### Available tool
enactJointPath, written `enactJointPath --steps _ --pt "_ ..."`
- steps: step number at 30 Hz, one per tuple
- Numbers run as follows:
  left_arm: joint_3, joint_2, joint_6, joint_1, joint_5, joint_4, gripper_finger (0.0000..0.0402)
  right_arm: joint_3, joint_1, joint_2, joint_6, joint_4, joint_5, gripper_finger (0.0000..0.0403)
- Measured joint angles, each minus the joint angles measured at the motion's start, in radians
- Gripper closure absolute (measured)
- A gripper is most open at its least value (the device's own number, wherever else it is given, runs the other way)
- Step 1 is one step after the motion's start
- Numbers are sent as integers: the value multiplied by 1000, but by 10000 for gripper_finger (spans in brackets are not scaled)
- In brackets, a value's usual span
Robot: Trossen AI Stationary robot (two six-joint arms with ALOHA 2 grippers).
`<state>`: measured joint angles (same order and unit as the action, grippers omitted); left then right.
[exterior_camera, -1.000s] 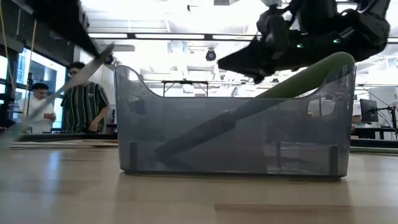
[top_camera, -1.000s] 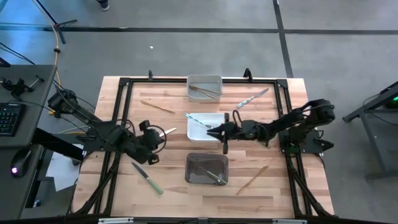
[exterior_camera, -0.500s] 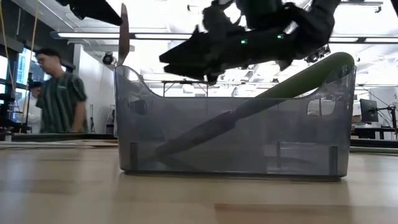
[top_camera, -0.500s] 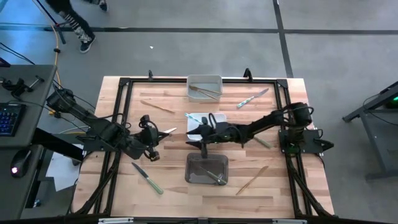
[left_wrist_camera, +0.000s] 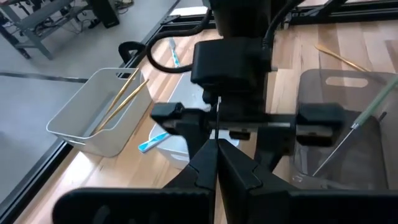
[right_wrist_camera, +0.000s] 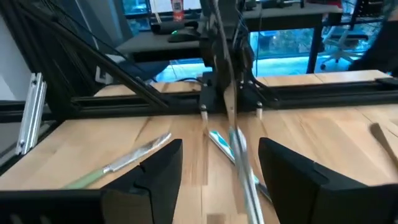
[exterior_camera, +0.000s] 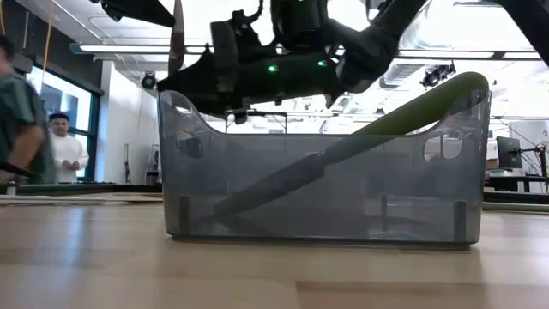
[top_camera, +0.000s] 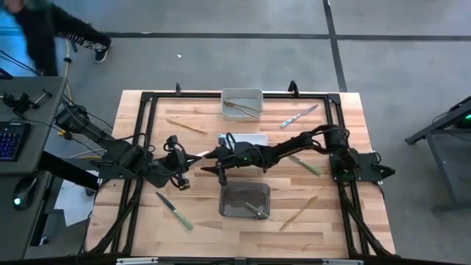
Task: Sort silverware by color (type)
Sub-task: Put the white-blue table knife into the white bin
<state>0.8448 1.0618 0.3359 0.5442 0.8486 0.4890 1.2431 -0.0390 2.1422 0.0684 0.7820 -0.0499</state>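
Note:
My left gripper (top_camera: 184, 159) is shut on a knife (top_camera: 200, 154) over the table's left middle. The knife stands upright across its fingertips, reaching above and below them. My right gripper (right_wrist_camera: 227, 171) reaches across from the right and is open. Its fingers stand on either side of the blade without touching it. A dark bin (top_camera: 244, 200) holds a green-handled piece (exterior_camera: 412, 107) that leans on its rim. A far white bin (top_camera: 242, 103) holds tan pieces. My right arm half covers a middle white bin (top_camera: 254, 138). My left gripper pinches the knife between its two fingers, and the knife shows edge-on in the gap (left_wrist_camera: 217, 146). The fingers come from the table's left, slanting a little down, and the knife stands crosswise to them. It hangs clear of the table, its blade (exterior_camera: 176, 39) upright in the low view.
Loose silverware lies around: a green knife (top_camera: 174, 211) near left, a tan piece (top_camera: 186, 126) far left, a blue-handled knife (top_camera: 298, 116) far right, a green piece (top_camera: 305, 165) and a tan one (top_camera: 298, 212) at right. People stand beyond the table's left (exterior_camera: 64, 146).
My right gripper has travelled toward the table's left edge, over the middle white bin, up to the knife in my left gripper. My left gripper has turned at the wrist. In the low view the knife has swung from a slant to upright.

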Motion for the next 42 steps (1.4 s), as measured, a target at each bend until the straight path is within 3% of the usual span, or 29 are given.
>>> enactJointPath --steps 5,12,19,31,37,42 --pt "0 0 -4 0 8 -3 401 51 0 25 -39 -3 -16 255" --pt "0 0 -8 2 23 -11 401 59 -6 26 -79 -45 -30 390" --pt "-57 -14 32 56 135 -22 401 58 1 -44 -77 -215 -23 396" --pt "-243 -187 221 212 325 -22 402 61 68 -352 -24 -722 -18 400" --pt "-303 -220 238 238 345 -70 402 104 130 -408 -23 -1067 5 400" --pt "-316 -216 253 238 341 -76 402 119 190 -401 -21 -1175 -45 401"
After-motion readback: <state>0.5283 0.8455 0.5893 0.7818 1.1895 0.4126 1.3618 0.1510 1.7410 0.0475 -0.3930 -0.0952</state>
